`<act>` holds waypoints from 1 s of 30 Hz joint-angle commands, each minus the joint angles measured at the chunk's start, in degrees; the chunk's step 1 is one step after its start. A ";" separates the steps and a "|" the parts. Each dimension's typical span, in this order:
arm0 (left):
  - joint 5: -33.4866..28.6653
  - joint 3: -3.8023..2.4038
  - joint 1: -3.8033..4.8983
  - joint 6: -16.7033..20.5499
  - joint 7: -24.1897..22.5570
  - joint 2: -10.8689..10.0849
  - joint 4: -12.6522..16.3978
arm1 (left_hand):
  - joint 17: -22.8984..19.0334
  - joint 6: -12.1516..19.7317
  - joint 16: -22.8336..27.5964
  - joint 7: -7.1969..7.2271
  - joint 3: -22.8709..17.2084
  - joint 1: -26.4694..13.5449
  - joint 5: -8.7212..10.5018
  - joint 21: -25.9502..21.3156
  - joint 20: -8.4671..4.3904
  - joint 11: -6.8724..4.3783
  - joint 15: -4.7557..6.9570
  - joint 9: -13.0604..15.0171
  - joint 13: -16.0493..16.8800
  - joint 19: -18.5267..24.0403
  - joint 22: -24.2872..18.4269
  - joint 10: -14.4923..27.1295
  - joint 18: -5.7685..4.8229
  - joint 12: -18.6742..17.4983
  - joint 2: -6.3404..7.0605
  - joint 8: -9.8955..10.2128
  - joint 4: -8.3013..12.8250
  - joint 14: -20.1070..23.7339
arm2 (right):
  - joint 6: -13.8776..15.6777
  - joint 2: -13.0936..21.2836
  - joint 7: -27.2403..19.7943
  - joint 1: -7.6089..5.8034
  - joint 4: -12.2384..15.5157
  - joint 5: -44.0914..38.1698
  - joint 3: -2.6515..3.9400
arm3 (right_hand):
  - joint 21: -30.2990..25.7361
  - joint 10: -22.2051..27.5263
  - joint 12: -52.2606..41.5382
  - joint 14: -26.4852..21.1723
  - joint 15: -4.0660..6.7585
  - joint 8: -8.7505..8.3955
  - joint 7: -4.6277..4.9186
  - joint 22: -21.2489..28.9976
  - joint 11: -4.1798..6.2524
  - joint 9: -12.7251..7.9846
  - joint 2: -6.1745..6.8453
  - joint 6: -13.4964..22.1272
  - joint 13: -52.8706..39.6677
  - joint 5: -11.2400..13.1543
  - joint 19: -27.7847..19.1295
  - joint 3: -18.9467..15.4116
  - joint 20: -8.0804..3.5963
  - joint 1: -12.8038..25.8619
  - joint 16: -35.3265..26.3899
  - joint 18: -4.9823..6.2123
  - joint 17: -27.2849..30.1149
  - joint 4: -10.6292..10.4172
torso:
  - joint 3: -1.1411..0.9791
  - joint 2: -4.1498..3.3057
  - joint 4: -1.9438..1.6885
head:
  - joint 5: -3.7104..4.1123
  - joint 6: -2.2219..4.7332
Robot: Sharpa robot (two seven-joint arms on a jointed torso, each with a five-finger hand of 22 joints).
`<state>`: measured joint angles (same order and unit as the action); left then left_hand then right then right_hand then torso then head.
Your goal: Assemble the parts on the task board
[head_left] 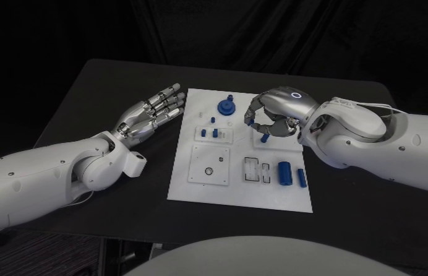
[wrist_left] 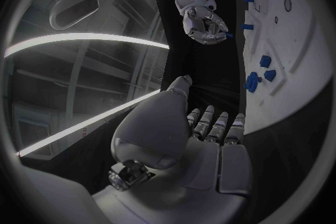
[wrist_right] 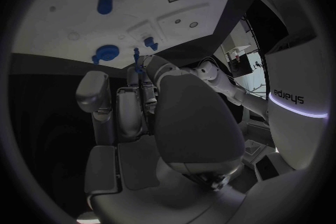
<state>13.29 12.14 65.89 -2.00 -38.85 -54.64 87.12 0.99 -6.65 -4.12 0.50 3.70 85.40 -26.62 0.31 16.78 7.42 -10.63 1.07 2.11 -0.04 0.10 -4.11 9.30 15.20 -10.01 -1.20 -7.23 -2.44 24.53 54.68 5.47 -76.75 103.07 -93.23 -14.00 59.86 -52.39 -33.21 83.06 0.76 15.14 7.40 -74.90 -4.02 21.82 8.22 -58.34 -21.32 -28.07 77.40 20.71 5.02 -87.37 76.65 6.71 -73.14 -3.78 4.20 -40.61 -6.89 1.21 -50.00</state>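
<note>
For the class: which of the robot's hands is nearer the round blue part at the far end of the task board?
Right. The right hand hovers over the board just beside the round blue part; the left hand lies off the task board, farther away.

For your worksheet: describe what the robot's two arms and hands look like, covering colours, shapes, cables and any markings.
Both arms are smooth, rounded white shells with bulbous joints. The left hand and right hand are silver metal with segmented fingers. The right hand's back has a small glowing ring mark. Thin white cables loop over the right arm's wrist.

Right robot hand [wrist_right: 133, 106] with blue part [wrist_right: 138, 61] over task board [wrist_right: 84, 11]
</note>
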 commanded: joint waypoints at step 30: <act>-0.16 -0.04 -0.14 -0.98 -5.23 0.30 0.50 | 0.03 -1.58 -0.02 -1.30 -0.17 -0.69 -0.06 -0.31 -0.02 -0.07 -0.42 0.23 -0.07 0.05 -0.09 0.70 0.84 -0.33 -0.47 -0.12 0.66 0.30 | -5.51 -10.30 2.62 5.88 -3.03 -3.59 -0.03 | -0.09 -0.64 0.59 0.35 -0.20 -0.27 0.12 -7.01 0.13 0.26 -0.04 1.46 0.33 0.43 0.22 0.23 0.25 0.08 0.21 -0.58 0.02 0.37 | -0.06 0.04 0.01 | -2.63 0.00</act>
<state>13.28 12.14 65.86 -2.05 -38.86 -54.44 87.55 1.00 -8.07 -3.98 -0.66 3.51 85.01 -26.62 0.32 16.78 7.29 -10.75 1.22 2.06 -0.04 0.06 -3.59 9.30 14.62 -9.99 -1.15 -6.94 -2.16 19.84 44.44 6.84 -71.03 100.11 -96.16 -14.05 59.85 -52.55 -32.56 83.06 0.76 15.14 7.60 -74.94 -3.81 22.03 8.23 -57.31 -20.91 -27.86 77.61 20.89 5.22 -87.36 76.59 6.71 -73.19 -3.61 4.17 -40.55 -6.90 -1.38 -50.00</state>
